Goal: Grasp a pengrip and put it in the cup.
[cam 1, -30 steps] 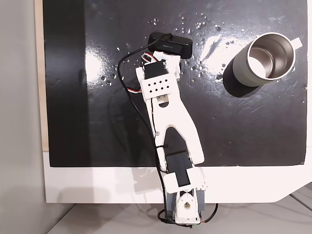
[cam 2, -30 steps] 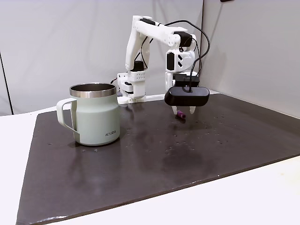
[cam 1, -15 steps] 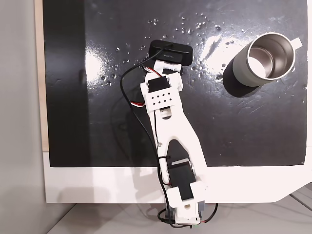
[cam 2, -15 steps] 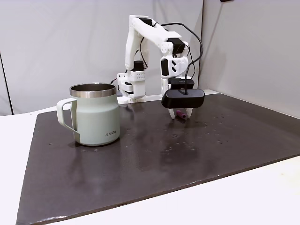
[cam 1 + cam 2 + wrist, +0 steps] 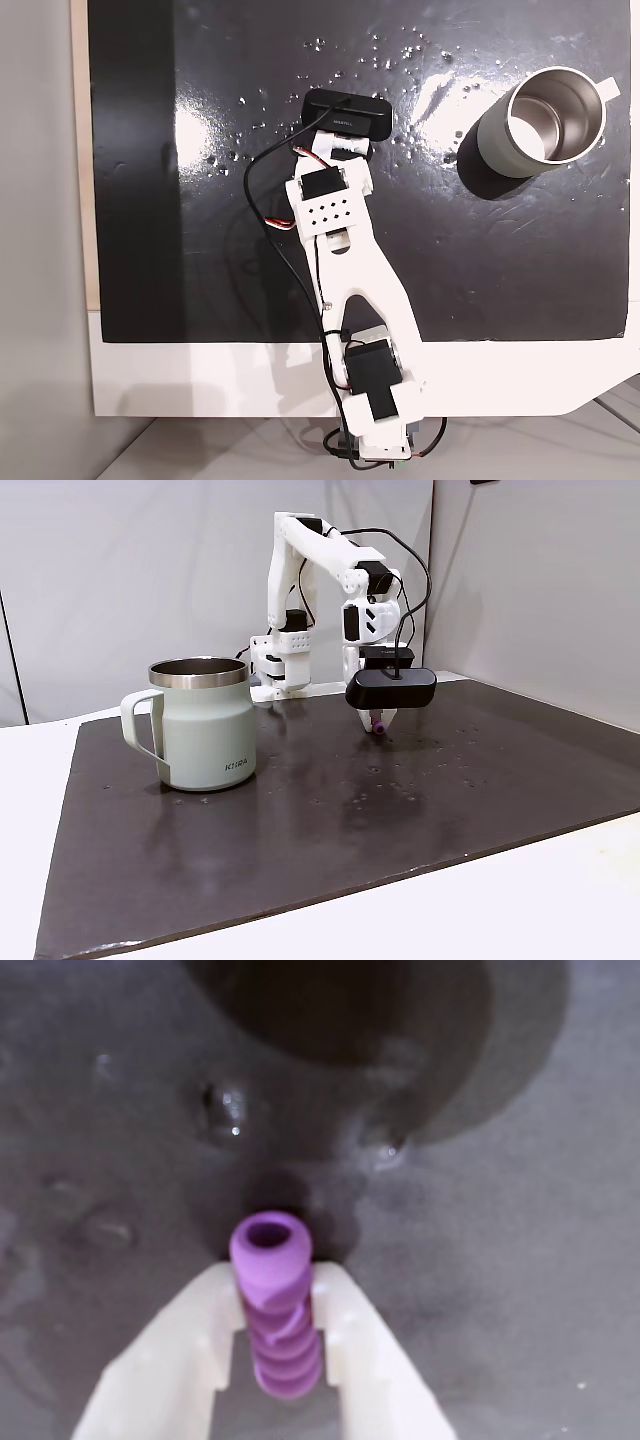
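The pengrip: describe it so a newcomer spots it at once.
Start at the dark tabletop and follow the white robot arm down to its gripper. Clamped between the two white fingers is a small light-purple ribbed tube, the pengrip, the one purple thing there.

We see a white, 3D-printed arm (image 5: 345, 262) built from smooth, rounded shell segments, with black servo blocks (image 5: 370, 372) set between them at the joints. One wrist plate carries a grid of small diamond-shaped holes (image 5: 326, 209). A thin black cable (image 5: 418, 568) loops along the links, joined near the wrist by red-and-white leads (image 5: 275, 219). A glossy black, rounded bar-shaped camera housing (image 5: 391, 689) with faint lettering sits at the wrist. In the wrist view we note the gripper (image 5: 275, 1290), whose two fingers (image 5: 170, 1350) are cream-white, smooth and wedge-shaped.
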Available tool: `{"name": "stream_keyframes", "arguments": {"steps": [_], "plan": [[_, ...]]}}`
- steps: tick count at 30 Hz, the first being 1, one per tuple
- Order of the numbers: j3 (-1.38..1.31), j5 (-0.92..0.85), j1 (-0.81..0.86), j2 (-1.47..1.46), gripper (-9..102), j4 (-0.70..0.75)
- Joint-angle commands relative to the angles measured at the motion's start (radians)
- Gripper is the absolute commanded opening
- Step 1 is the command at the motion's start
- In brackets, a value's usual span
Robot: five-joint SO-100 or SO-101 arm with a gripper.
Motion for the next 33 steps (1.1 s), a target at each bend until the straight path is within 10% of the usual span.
{"name": "stream_keyframes", "arguments": {"steps": [1,16,33], "plan": [[-0.005,0.015,-0.014,0.035,0,0.005],[-0.514,0.101,0.103,0.067,0,0.523],[-0.526,-0.138,0.419,0.42,0,0.696]]}}
